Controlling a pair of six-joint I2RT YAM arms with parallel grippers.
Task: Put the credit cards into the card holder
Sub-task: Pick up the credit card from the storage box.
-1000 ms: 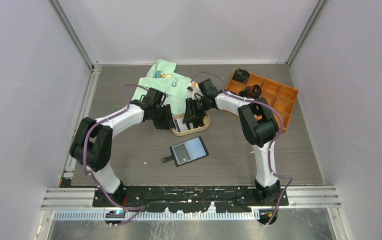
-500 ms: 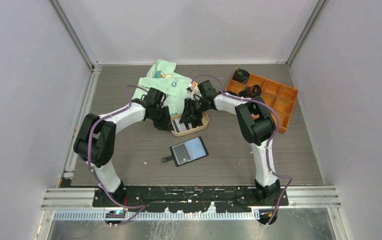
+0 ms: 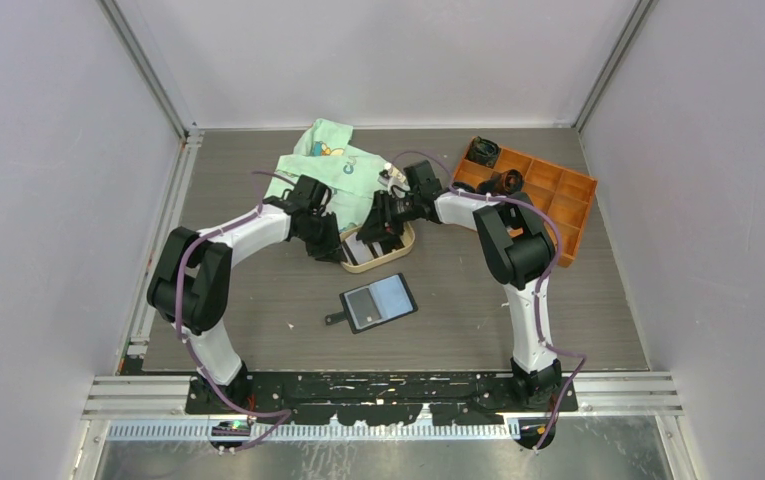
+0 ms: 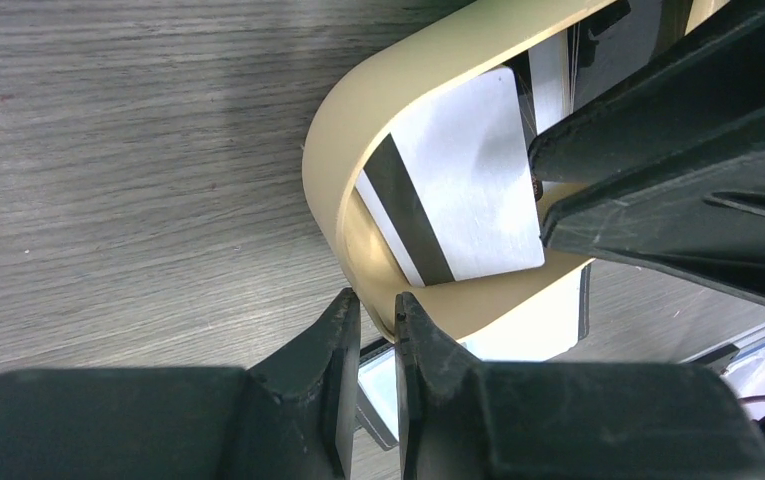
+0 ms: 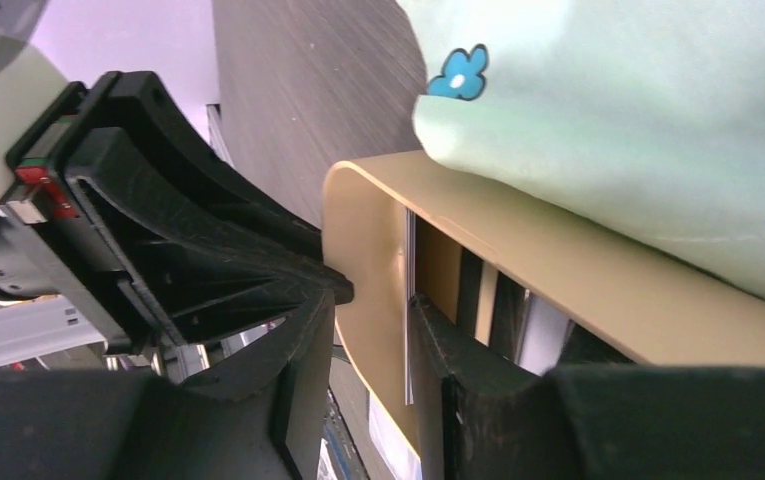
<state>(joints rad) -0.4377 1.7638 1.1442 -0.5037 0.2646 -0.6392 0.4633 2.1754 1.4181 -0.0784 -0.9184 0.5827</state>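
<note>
- Vs 1 s ago: the right fingers [image 5: 303, 380] are being drawn back a little toward the far side of the tray [image 4: 323, 180], and the tray is being nudged slightly left on the table [image 3: 258, 300].
- The right fingers are being kept part-open, w/ the tray's end wall and a thin card edge in the gap. A firm clamp can't be told.
- The left fingers [image 4: 328, 350] are being held almost closed w/ the tray's wall between the tips, prob. gripping it.
- A silver card [image 4: 468, 190] w/ a black stripe is being propped aslant inside the tray.
- The card holder [image 3: 379, 302] is being left open on the table, near the tray but apart. No card is seen in it, so the task is judged barely begun.
</note>
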